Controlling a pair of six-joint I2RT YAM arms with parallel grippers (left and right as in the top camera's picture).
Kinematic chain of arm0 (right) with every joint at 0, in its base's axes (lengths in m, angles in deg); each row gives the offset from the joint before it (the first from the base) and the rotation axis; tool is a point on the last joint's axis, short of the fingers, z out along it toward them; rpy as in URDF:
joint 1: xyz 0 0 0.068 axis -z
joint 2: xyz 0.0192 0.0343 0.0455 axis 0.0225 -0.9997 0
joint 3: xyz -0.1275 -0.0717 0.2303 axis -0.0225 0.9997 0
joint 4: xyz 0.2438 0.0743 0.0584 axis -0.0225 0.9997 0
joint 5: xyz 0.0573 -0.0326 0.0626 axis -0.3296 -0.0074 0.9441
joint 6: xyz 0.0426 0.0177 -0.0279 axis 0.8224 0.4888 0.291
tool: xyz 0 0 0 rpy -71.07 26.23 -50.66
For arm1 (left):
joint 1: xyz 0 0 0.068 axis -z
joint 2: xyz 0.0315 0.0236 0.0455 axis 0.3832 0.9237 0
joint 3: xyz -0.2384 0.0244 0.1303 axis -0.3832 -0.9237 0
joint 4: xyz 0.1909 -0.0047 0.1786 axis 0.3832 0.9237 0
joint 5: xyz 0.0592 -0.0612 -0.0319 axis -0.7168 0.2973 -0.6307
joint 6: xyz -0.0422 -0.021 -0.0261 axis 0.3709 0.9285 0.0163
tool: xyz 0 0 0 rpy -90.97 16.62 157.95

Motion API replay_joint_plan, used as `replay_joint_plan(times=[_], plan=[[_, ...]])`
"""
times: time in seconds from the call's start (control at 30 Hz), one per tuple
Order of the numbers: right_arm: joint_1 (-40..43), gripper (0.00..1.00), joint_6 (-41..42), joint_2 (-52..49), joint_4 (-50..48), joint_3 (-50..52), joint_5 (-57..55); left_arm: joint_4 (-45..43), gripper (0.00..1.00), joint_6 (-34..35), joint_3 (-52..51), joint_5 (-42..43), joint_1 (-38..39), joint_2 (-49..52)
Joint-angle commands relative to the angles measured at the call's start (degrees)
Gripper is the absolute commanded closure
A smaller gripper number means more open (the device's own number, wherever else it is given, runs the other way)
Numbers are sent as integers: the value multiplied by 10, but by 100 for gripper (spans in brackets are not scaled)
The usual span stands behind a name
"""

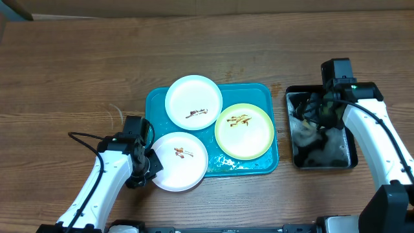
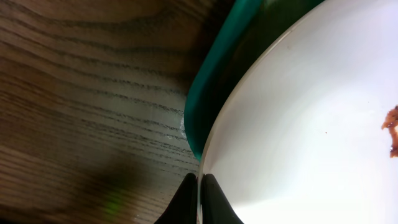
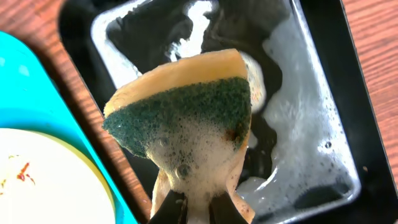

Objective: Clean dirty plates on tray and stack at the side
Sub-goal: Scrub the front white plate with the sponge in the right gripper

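The turquoise tray (image 1: 262, 165) holds three plates. A white plate (image 1: 194, 97) with a brown smear lies at its back left. A yellow-green plate (image 1: 249, 139) with orange-brown smears lies at its right. A second white plate (image 1: 178, 171) with a small smear overhangs the tray's front left corner. My left gripper (image 1: 147, 162) is shut on that plate's rim (image 2: 200, 186); the tray edge (image 2: 208, 81) shows beside it. My right gripper (image 3: 199, 208) is shut on a soapy yellow sponge with a green scrub face (image 3: 186, 118), held over the black tray (image 3: 323, 155).
The black glossy tray (image 1: 352, 162) with foamy water stands right of the turquoise tray. Bare wooden table (image 1: 77, 77) lies to the left and behind. A black cable (image 1: 84, 137) trails by the left arm.
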Motion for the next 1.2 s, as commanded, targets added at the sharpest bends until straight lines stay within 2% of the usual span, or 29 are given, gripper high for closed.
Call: replay_joint_plan(times=[0.0,0.13,0.2,0.3,0.43,0.6,0.87,1.17], plan=[[-2,96,9,5,3,-10,-12,2,96,-1,10,-3,4,5],[-2,96,8,5,5,-10,34,1,96,-1,10,-3,4,5],[-2,96,-9,5,1,-10,116,1,96,-1,10,-3,4,5],[-13,96,-83,5,-6,-10,288,1,96,-1,10,-3,4,5],[-58,96,-85,5,-12,-10,368,-3,96,-1,10,9,4,5],[-169,96,-76,5,-41,-10,387,-12,96,-1,10,16,4,5],[-367,96,57,-16,-167,-9,309,-14,96,-1,10,16,4,5],[-461,96,153,-100,-305,-9,277,-13,96,-1,10,17,4,5]])
